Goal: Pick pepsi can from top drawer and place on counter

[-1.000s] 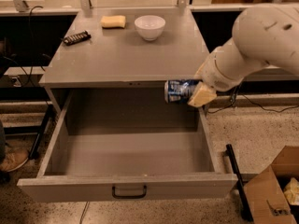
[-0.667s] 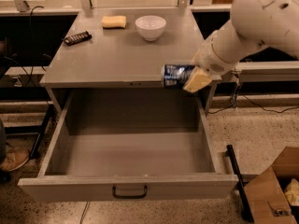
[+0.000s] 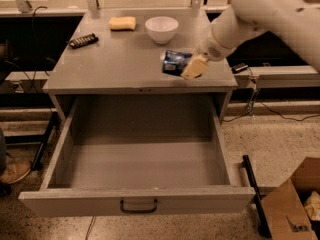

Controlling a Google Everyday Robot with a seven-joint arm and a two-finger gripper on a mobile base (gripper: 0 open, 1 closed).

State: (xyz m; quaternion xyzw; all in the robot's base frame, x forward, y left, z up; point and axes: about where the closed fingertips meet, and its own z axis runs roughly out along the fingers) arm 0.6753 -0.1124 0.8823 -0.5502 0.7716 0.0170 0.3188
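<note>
Matte grey table point(image 3: 115, 59) now beneath the end effector point(image 3: 186, 67), pinching the small blue aluminium can point(image 3: 172, 63) raised from below; only lowering and release remain.

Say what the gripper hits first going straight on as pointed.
Probably the flat matte grey counter: the gripper, shut on the small blue aluminium pepsi can, angles downward over its front part. Height above it is unclear.

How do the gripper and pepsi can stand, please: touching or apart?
Touching: the camera view shows the gripper, over the counter, clamped on the pepsi can.
</note>
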